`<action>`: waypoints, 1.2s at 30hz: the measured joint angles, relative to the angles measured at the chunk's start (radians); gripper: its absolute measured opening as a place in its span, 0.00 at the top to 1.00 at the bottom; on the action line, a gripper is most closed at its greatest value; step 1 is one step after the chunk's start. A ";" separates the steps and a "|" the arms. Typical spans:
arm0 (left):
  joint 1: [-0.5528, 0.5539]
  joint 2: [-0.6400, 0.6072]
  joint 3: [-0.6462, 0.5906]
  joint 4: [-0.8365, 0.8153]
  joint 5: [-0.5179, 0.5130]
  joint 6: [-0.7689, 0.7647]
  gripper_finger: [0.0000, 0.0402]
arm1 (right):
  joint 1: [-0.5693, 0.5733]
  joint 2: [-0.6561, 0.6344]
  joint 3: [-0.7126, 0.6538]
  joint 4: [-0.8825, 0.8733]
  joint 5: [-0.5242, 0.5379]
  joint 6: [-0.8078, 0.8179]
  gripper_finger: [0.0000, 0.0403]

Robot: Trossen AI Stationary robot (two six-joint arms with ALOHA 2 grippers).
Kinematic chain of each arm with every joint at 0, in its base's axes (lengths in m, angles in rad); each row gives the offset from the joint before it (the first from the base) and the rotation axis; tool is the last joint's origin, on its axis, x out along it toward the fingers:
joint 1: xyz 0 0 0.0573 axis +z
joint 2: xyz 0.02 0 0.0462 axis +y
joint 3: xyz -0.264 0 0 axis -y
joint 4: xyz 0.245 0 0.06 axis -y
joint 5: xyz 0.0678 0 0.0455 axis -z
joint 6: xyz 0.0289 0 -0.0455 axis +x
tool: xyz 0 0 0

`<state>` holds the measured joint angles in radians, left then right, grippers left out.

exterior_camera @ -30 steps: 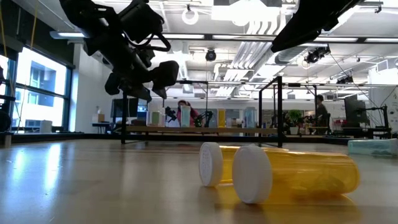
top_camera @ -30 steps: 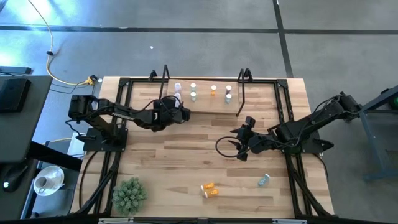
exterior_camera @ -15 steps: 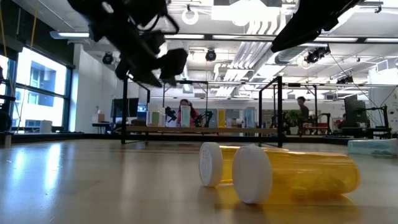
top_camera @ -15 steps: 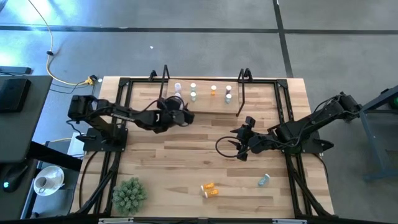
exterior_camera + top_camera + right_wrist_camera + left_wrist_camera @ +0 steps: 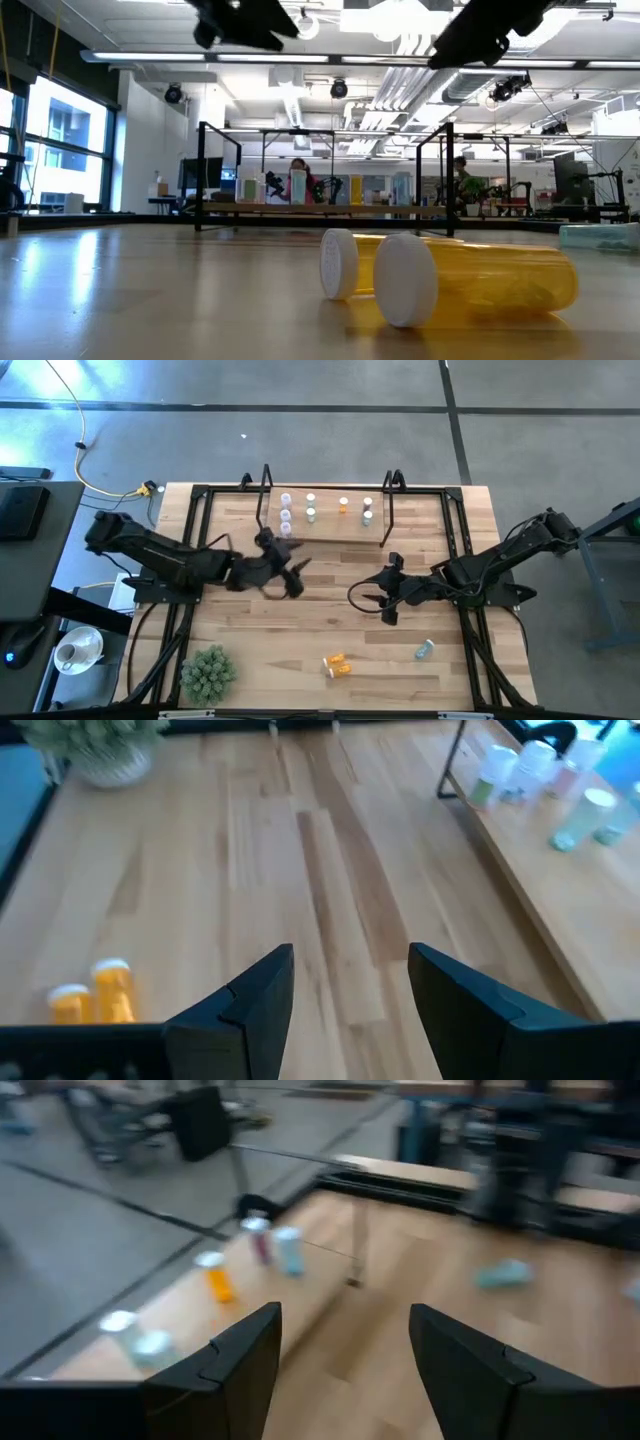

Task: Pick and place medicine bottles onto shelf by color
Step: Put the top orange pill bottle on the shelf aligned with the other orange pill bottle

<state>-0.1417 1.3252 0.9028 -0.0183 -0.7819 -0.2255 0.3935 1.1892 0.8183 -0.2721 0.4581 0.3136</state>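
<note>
The low light-wood shelf with black metal end frames (image 5: 330,510) sat at the far edge of the table, and I take it as my landmark. A second earlier my left gripper (image 5: 285,573) had been right at the shelf's left end; by this moment I had drawn it back toward the middle of the table, fingers spread and holding nothing. Three small white-capped bottles (image 5: 286,515) stood in a column at that left end of the shelf, where two had shown before, so I judged one bottle freshly delivered. Further along the shelf stood two more pale bottles (image 5: 311,506), an orange one (image 5: 343,506) and another pair (image 5: 367,510). My right gripper (image 5: 383,599) had shifted slightly, in front of the shelf's right half, fingers spread and empty. Well away from the shelf, near the table's front edge, two orange medicine bottles (image 5: 337,664) lay side by side, with a teal one (image 5: 424,650) to their right. Those three seemed left to sort.
</note>
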 joint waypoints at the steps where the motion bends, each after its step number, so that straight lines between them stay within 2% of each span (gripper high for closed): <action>1: -0.027 -0.016 0.000 -0.024 0.009 -0.009 0.48 | 0.000 0.003 0.000 0.013 -0.005 -0.001 0.53; 7: -0.168 -0.042 -0.002 -0.177 0.017 -0.052 0.48 | 0.001 0.037 0.000 0.112 -0.040 -0.008 0.53; 11: -0.220 -0.043 -0.019 -0.267 0.024 -0.192 0.48 | 0.002 0.071 0.000 0.199 -0.120 -0.045 0.53; 14: -0.241 -0.043 -0.072 -0.267 0.038 -0.289 0.48 | 0.002 0.093 0.004 0.252 -0.180 -0.061 0.53; 20: -0.267 -0.035 -0.203 -0.188 0.043 -0.453 0.48 | 0.002 0.180 0.138 0.130 -0.226 -0.072 0.53; 25: -0.289 -0.035 -0.287 -0.033 0.050 -0.467 0.48 | 0.014 0.304 0.292 -0.077 -0.280 -0.131 0.53; 27: -0.292 -0.035 -0.294 -0.029 0.064 -0.449 0.48 | 0.026 0.354 0.330 -0.129 -0.287 -0.139 0.53; 36: -0.292 -0.035 -0.293 -0.009 0.083 -0.445 0.48 | 0.080 0.528 0.364 -0.116 -0.388 -0.141 0.53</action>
<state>-0.4339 1.2903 0.6094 -0.0272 -0.6993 -0.6701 0.4739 1.7168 1.1828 -0.3882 0.0703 0.1728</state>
